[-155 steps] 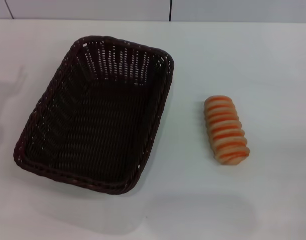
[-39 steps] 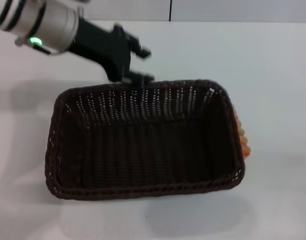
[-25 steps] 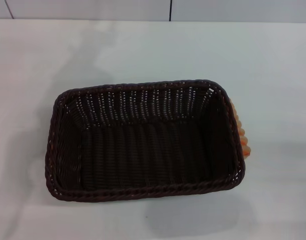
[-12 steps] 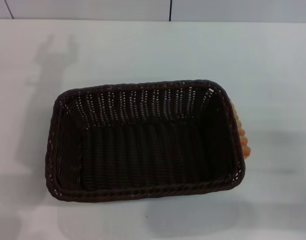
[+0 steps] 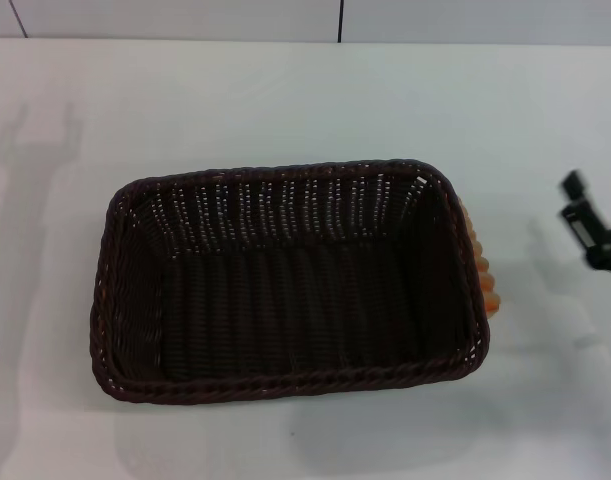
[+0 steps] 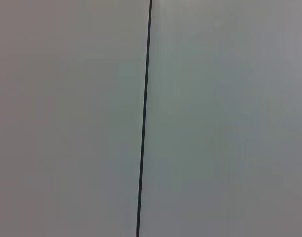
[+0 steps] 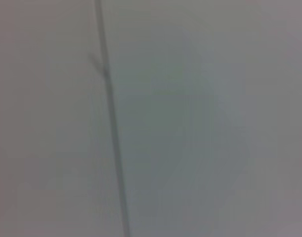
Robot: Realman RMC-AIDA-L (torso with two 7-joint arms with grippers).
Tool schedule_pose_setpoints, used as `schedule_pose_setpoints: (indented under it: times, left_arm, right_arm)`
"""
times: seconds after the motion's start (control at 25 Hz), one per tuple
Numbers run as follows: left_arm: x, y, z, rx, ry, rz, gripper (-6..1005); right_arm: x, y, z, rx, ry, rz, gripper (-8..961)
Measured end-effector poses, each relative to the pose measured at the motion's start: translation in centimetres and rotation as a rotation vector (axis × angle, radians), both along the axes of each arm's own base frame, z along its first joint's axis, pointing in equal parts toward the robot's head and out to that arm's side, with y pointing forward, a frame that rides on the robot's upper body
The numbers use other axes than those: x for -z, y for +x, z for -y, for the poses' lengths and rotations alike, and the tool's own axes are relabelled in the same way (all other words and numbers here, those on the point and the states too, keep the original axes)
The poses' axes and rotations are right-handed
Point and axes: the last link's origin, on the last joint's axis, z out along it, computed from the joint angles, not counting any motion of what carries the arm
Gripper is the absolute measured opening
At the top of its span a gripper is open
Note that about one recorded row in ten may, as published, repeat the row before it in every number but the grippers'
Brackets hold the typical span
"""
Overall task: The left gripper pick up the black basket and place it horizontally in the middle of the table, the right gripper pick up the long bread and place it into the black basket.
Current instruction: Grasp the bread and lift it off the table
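Note:
The black basket lies lengthwise across the middle of the white table, empty inside. The long bread lies right against the outside of the basket's right end; only a thin strip of its orange and cream ridges shows past the rim. My right gripper enters at the right edge of the head view, to the right of the bread and apart from it, with its two black fingers apart and empty. My left gripper is out of view; only its shadow falls on the table's far left.
The table's back edge meets a pale wall with a dark vertical seam. Both wrist views show only a pale flat surface with a dark line.
The left arm let go of the basket and withdrew out of view. The right gripper has just come in at the right edge. Basket and bread have not moved in the last second.

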Motion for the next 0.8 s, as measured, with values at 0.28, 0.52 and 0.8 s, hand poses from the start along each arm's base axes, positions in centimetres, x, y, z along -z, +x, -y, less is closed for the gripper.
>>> schedule_pose_setpoints:
  times: [0.28,0.52,0.8]
  left_arm:
    - [0.6,0.2,-0.7,0.002,-0.033,-0.008,584]
    - [0.8,0.3,-1.1,0.002,-0.051,-0.010,583]
    - [0.9,0.4,-1.3,0.003,-0.058,-0.011,583]
  right_arm:
    - [2.4,-1.0,-1.0,-0.024,-0.147,0.029,749]
    - [3.7,-1.4,-1.4,-0.014,-0.222,0.043,739]
    - [4.6,-2.0,-1.8,-0.033,-0.276,0.055,727]
